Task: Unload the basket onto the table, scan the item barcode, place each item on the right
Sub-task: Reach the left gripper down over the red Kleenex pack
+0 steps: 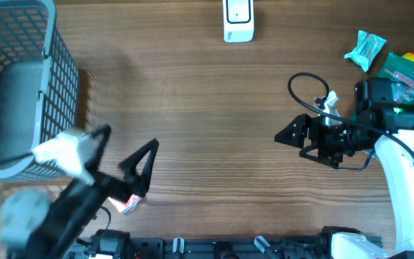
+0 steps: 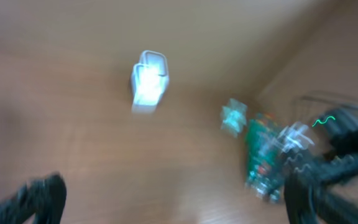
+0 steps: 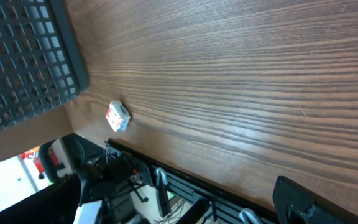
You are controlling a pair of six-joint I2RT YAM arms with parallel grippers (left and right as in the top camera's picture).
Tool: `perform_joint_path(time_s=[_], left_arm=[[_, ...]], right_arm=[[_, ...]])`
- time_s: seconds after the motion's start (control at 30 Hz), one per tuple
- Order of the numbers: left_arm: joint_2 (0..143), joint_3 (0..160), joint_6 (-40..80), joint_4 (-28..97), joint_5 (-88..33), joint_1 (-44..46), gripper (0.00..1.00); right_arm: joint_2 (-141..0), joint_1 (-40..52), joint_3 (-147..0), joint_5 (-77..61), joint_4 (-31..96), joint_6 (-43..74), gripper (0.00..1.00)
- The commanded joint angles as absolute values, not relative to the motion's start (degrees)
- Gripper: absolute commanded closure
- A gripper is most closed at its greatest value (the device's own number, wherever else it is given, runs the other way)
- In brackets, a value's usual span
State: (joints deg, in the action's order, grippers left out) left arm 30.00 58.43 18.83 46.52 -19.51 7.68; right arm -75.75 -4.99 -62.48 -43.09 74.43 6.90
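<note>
The reach for the item is judged to be the step in hand, since nothing is gripped and nothing is presented to the scanner yet. On the wooden surface (image 1: pixel 207 108) a grey basket (image 1: pixel 63 79) is set at the far left corner, and a white scanner (image 1: pixel 237 21) is placed at the middle of the far edge. A teal packet (image 1: pixel 365 49) and a green packet (image 1: pixel 407 72) are kept at the far right. The item taken to be the task's thing, a small red-and-white box (image 1: pixel 126 205), is found at the near edge, left of centre, well apart from the scanner and lying alone on the wood. The left arm is stretched over that corner and is blurred in the overhead view. The left claw (image 1: pixel 131 137) is spread wide with nothing in it, held above the box and just beyond it. The right arm is bent inward from the right side. The right claw (image 1: pixel 293 144) is likewise spread and empty, pointed across bare wood toward the box. For the next move, the left claw would need to be drawn back and lowered around the box and pressed onto its sides. The box could then be carried to the scanner with its barcode turned toward it. Which face bears the barcode cannot be told.
</note>
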Motion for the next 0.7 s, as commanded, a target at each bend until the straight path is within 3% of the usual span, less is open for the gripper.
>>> perform_joint_path(time_s=[0.0, 0.13, 0.27, 0.43, 0.67], left_arm=[[40.23, 58.08, 32.64, 60.40, 0.34, 7.27, 0.00], [50.50, 57.91, 44.75, 70.46, 5.63, 7.27, 0.00], [55.81, 54.37, 49.52, 71.64, 4.99, 7.29, 0.00], [54.19, 41.15, 56.25, 66.78, 1.50, 7.27, 0.00], [51.96, 29.02, 56.47, 52.40, -3.36, 7.27, 0.00]], right_arm=[[-75.11, -4.67, -62.11, -43.75, 73.87, 7.51, 0.01], [-75.11, -4.67, -62.11, -43.75, 73.30, 7.51, 0.01], [-75.11, -4.67, -62.11, -43.33, 73.30, 7.49, 0.01], [-75.11, -4.67, -62.11, -39.68, 73.17, 7.49, 0.01], [-75.11, -4.67, -62.11, -39.24, 72.77, 7.53, 0.01]])
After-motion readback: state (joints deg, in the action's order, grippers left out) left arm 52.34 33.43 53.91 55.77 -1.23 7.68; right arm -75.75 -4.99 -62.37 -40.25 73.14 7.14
